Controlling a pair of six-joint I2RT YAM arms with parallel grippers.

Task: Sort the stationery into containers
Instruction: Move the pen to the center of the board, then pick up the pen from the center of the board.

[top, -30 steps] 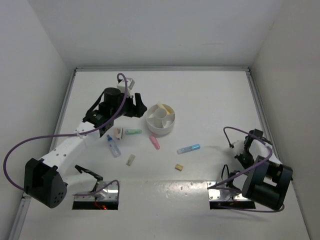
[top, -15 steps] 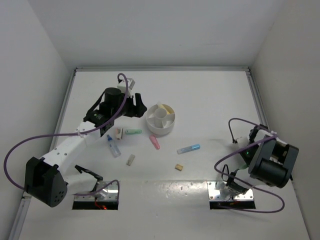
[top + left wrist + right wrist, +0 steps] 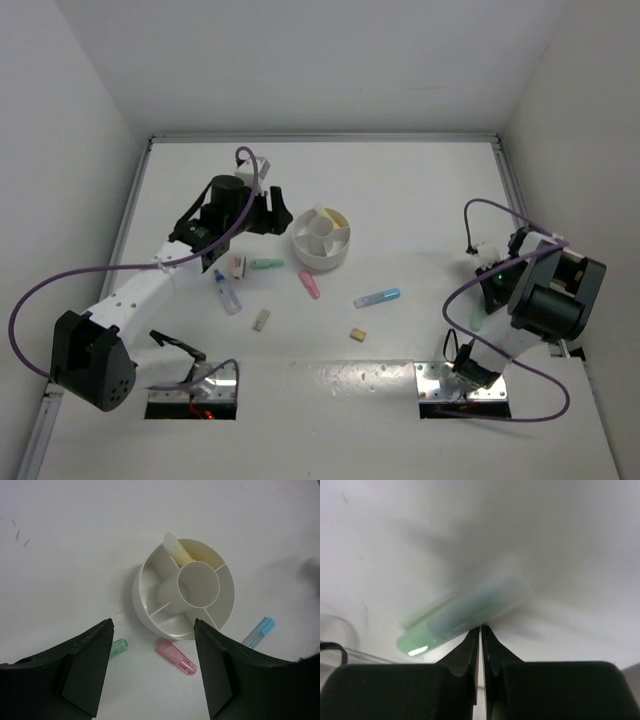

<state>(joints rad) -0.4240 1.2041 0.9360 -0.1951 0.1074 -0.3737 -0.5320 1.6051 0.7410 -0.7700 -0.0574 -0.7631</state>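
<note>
The white divided bowl [image 3: 321,252] stands at mid-table with a pastel yellow stick [image 3: 335,213] in one compartment; it also shows in the left wrist view [image 3: 145,575]. My left gripper [image 3: 272,216] hovers just left of the bowl, open and empty [image 3: 153,626]. Below its jaws lie a pink stick [image 3: 176,657] and a green stick [image 3: 119,647]. A blue stick [image 3: 377,297], a clear blue-capped tube [image 3: 227,293] and tan eraser blocks [image 3: 357,334] lie on the table. My right gripper [image 3: 488,298] is shut, its tips [image 3: 481,628] right by a blurred green stick [image 3: 460,612].
Another tan eraser [image 3: 261,319] and a small pale block [image 3: 237,266] lie left of centre. White walls close in the table on three sides. Purple cables loop off both arms. Metal base plates [image 3: 455,385] sit at the near edge.
My right arm has swung toward the far wall, turning its wrist; a green stick now shows by it. My left arm has hardly moved.
</note>
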